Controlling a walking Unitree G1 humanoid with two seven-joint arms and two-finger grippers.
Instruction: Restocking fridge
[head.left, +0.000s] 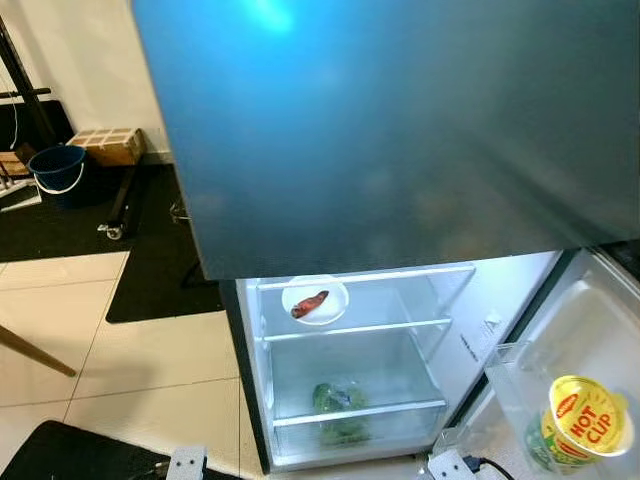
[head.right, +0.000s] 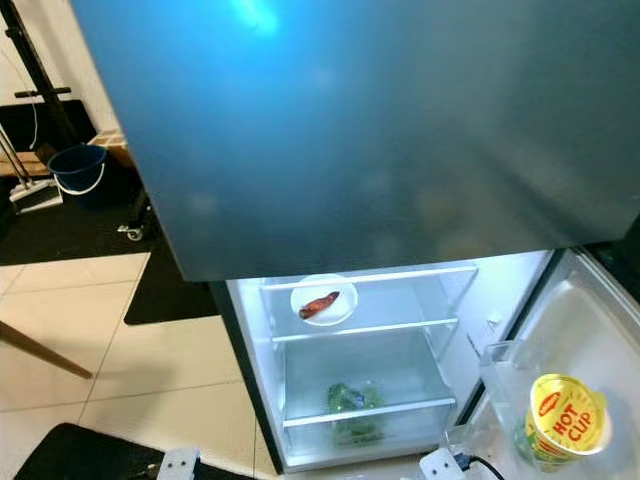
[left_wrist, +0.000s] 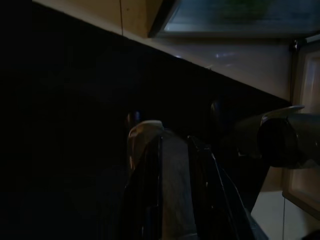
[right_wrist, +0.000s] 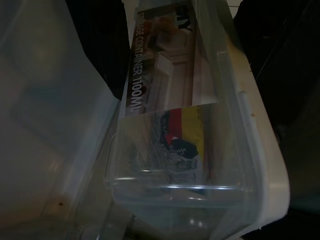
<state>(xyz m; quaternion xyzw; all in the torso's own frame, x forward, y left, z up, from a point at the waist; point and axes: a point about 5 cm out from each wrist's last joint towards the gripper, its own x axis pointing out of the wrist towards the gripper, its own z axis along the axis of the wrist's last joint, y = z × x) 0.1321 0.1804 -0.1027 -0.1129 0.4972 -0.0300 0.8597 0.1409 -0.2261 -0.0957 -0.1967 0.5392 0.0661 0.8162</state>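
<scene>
While the head camera looks down past the dark fridge door (head.left: 380, 130), the lower compartment stands open and lit.

Far left of scene: blue bucket (head.left: 57, 172) and cardboard box (head.left: 108, 145) against the wall, on a black mat (head.left: 60, 225). Tiled floor (head.left: 150, 360) in front.

Left claw (left_wrist: 172, 165): seen in its wrist view, very dark. Black fingers (left_wrist: 150, 190) lie close together with a pale strip between them; cannot tell whether they are parted or shut. Beyond the fingertips, the lit bottom edge of the fridge interior (left_wrist: 235, 20), well apart from the claw.

Centre: white plate (head.left: 315, 300) on the upper glass shelf (head.left: 350, 328), with a reddish-brown piece of food (head.left: 310, 303) on it. Below, behind the clear drawer front (head.left: 360, 412), a bag of green vegetables (head.left: 338, 405).

Right: lower door (head.left: 600, 330) swung open. A clear door bin (head.left: 510, 375) holds a yellow cup labelled "HOT CUP" (head.left: 585, 420), lid up.

Right claw: its wrist camera looks closely at a clear storage container with a white lid, held between the fingers. Printed packaging (right_wrist: 165, 65) sits inside it, with a yellow, red and dark label (right_wrist: 182, 135) behind the container wall.

Bottom edge: white camera mount of the right claw, with black cable (head.left: 495, 467).
</scene>
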